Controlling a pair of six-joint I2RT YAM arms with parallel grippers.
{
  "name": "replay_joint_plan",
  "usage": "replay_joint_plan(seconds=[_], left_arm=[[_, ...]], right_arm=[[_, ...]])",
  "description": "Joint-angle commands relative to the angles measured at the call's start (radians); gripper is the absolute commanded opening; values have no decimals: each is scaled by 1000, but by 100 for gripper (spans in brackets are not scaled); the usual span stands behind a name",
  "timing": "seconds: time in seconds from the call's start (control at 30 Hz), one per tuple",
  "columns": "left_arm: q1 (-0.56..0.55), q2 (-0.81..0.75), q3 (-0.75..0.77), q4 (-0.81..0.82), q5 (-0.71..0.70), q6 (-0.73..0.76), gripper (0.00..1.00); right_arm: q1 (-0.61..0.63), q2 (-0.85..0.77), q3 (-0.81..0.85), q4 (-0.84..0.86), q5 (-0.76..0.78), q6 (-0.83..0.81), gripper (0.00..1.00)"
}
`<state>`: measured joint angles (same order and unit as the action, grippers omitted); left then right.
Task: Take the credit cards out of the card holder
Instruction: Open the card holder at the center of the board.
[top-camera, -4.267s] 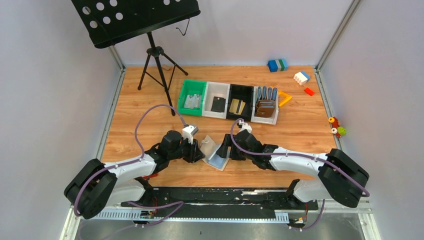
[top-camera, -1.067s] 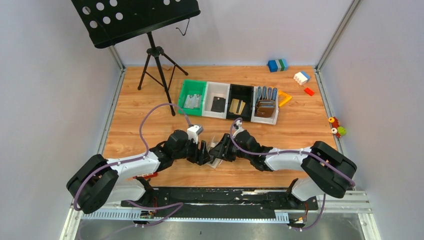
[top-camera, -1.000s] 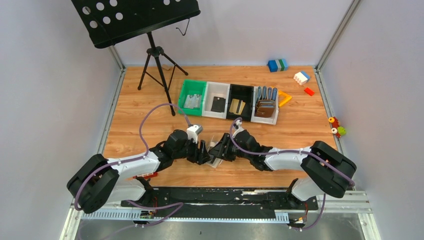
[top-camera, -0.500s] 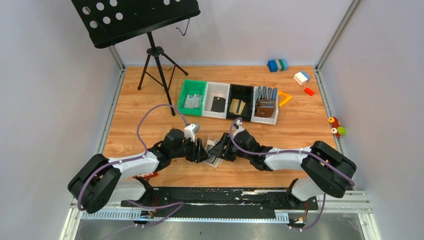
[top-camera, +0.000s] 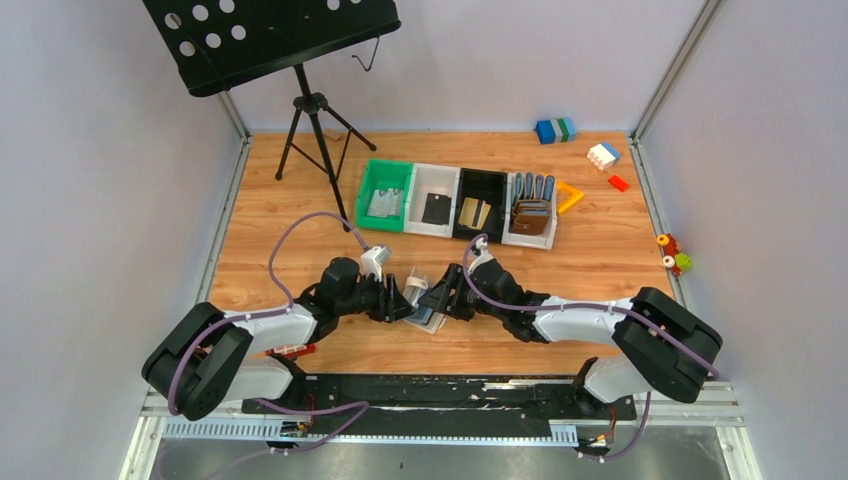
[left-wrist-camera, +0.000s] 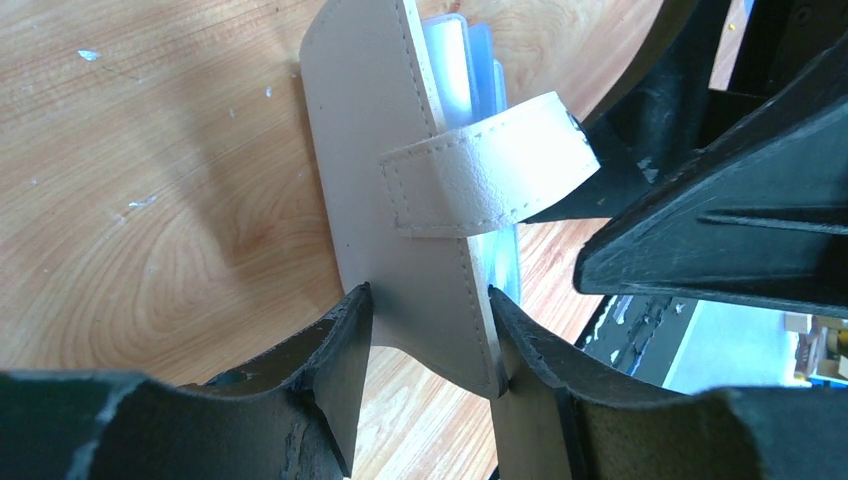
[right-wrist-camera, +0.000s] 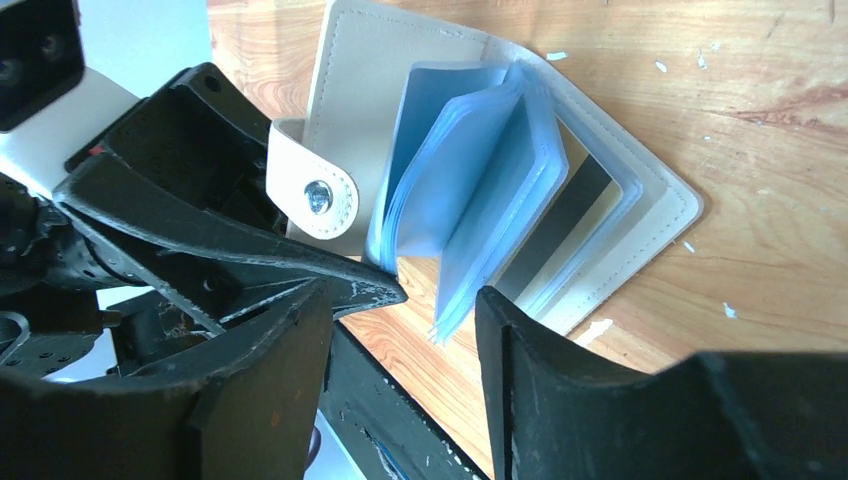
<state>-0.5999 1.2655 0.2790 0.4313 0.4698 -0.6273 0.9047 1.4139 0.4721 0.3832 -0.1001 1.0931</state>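
Note:
The pale beige card holder (top-camera: 414, 291) lies open on the table between my two grippers. My left gripper (top-camera: 398, 304) is closing on its cover flap (left-wrist-camera: 380, 150), with the strap tab (left-wrist-camera: 490, 160) hanging off it. The light blue sleeves (right-wrist-camera: 480, 170) fan out, their ends between the open fingers of my right gripper (right-wrist-camera: 405, 300). A silvery grey card with a dark stripe (right-wrist-camera: 578, 212) shows in the sleeve stack. Grey cards (top-camera: 384, 203), a black card (top-camera: 436, 208) and gold cards (top-camera: 474, 212) lie in the bins.
A row of bins (top-camera: 412, 188) stands mid-table, the rightmost holding brown wallets (top-camera: 531, 213). A music stand's tripod (top-camera: 315, 140) stands at the back left. Toy bricks (top-camera: 555, 130) lie at the back right, small toys (top-camera: 675, 255) at the right edge.
My left gripper has stayed almost in place at the cover flap. My right gripper has shifted slightly left.

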Motion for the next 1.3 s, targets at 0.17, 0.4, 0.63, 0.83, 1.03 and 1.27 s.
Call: replay_joint_plan(seconds=[0.17,0.4,0.63,0.83,1.03,1.27], left_arm=[[18,7,-16,27,13,-8,52],[35,18,-19,31,19,-8,49],[61,44,-28,54,42,-11,47],[69,54,-45,129,90,-44,48],[71,50,-52,159,123,-59,51],[71,42,-54,164,141,-50,56]], right_arm=[[-4,-49,-13,-6,51,2,48],[-5,-20,2,-25,45,0,45],[-6,-39,-16,-56,77,-2,41],[-5,9,40,-53,48,-28,30],[-5,95,144,-116,44,-57,13],[-6,146,188,-146,61,-69,7]])
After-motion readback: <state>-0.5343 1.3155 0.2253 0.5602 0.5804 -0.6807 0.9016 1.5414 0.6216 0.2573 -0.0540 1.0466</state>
